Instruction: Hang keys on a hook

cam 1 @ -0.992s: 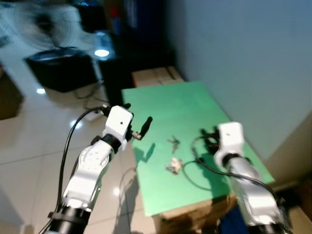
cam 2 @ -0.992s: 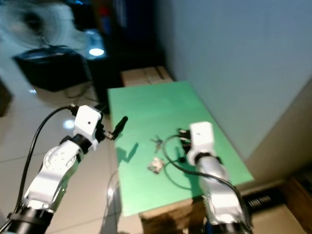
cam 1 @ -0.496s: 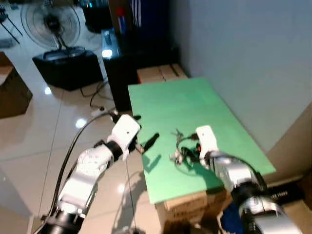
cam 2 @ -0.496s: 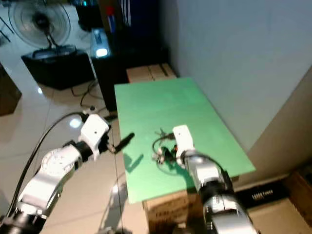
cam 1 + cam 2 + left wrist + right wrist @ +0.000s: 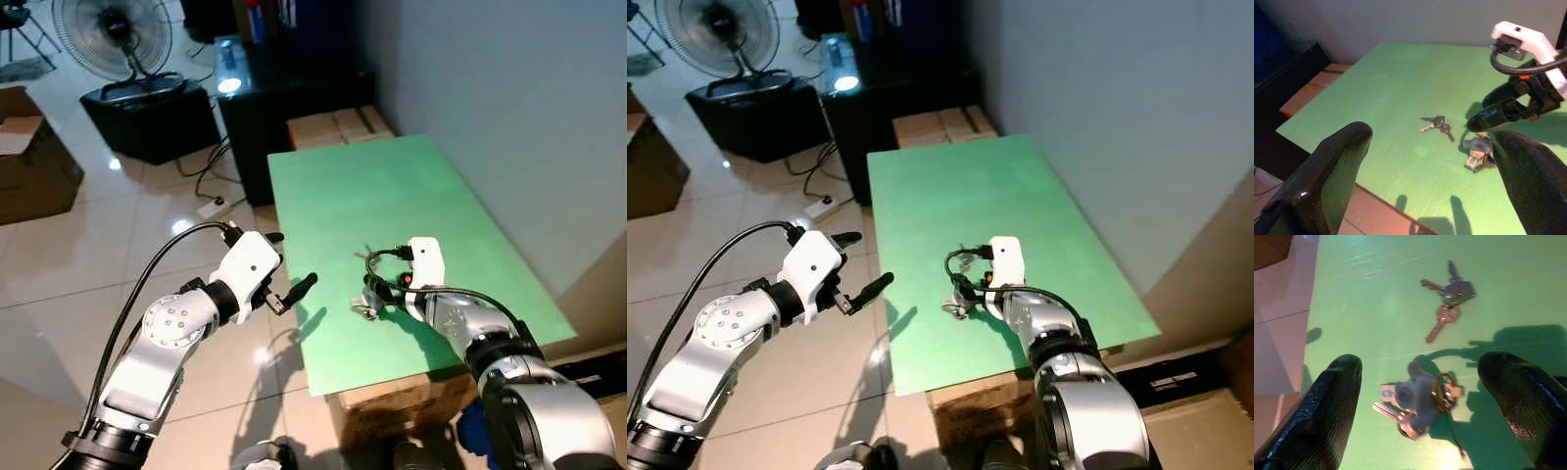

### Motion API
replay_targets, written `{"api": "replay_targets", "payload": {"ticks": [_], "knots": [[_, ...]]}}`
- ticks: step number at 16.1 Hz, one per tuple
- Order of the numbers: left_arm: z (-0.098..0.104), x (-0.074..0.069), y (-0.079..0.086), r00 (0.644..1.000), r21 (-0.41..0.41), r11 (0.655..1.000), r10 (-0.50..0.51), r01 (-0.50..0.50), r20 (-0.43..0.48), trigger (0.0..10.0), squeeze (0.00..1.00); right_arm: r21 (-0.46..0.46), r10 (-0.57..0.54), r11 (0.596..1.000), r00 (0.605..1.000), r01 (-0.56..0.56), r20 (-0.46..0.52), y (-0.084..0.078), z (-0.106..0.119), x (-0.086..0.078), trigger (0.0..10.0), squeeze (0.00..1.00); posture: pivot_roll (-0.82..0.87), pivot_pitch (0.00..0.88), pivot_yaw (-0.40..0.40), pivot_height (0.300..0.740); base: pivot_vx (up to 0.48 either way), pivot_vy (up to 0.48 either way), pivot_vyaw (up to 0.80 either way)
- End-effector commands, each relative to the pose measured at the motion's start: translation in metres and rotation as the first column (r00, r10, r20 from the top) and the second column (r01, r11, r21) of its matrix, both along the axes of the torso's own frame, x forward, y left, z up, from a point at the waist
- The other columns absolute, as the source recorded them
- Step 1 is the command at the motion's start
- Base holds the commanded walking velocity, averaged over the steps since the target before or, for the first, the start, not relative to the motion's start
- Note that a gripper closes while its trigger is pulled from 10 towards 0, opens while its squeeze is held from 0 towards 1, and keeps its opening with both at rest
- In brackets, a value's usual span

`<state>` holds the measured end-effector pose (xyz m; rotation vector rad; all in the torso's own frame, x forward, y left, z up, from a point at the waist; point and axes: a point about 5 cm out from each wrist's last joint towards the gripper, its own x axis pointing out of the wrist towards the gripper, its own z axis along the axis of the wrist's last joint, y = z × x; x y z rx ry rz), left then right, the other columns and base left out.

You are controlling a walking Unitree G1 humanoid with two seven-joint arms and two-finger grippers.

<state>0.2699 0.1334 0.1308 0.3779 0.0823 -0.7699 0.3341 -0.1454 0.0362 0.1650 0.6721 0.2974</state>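
Two key bunches lie on the green tabletop (image 5: 392, 196). The small loose bunch (image 5: 1449, 293) lies apart from a bigger bunch with a grey fob (image 5: 1418, 401). My right gripper (image 5: 1422, 377) hovers low over the fob bunch (image 5: 364, 305), open, one finger on each side and not touching it. From the left wrist view, that gripper (image 5: 1476, 115) sits just beyond the fob bunch (image 5: 1479, 152) and next to the small bunch (image 5: 1437, 124). My left gripper (image 5: 291, 260) is open and holds nothing, off the table's left edge over the floor.
The green top rests on a cardboard box (image 5: 392, 406) close to the grey wall on the right. Brown boxes (image 5: 338, 125) and a black cabinet (image 5: 294, 88) stand behind it. A fan (image 5: 108, 34), a black case (image 5: 147, 117) and an open carton (image 5: 34, 166) stand on the tiled floor at left.
The camera has shifted. My right gripper has moved left across the table, from its right side to over the fob bunch. The left arm holds about the same pose.
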Motion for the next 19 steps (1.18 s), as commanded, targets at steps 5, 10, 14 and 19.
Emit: {"api": "replay_targets", "payload": {"ticks": [5,10,14,19], "knots": [[0.003,-0.007,0.001,1.000,0.032,0.999,-0.025,0.025,-0.013,10.0,0.00,0.005,-0.005,1.000,0.998,0.006,-0.055,0.003,-0.007,-0.004,10.0,0.00,0.04,0.142,0.116,0.740,0.000,0.000,0.00],[0.006,-0.010,-0.003,0.999,0.030,0.999,-0.038,0.039,-0.023,10.0,0.00,0.019,-0.051,0.998,0.995,0.052,-0.087,0.003,-0.010,-0.006,10.0,0.00,0.03,0.139,0.110,0.740,0.000,0.000,0.00],[0.007,-0.010,-0.002,0.996,0.040,0.996,-0.074,0.076,-0.041,10.0,0.00,0.032,-0.039,0.999,0.993,0.043,-0.115,0.006,-0.012,-0.008,10.0,0.00,0.03,0.131,0.104,0.740,0.000,0.000,0.00],[0.013,-0.009,-0.011,0.976,0.009,0.981,-0.190,0.192,-0.103,10.0,0.00,-0.029,-0.066,0.998,0.986,0.062,-0.155,-0.002,-0.016,-0.011,10.0,0.00,0.00,0.122,0.095,0.740,0.000,0.000,0.00]]}}
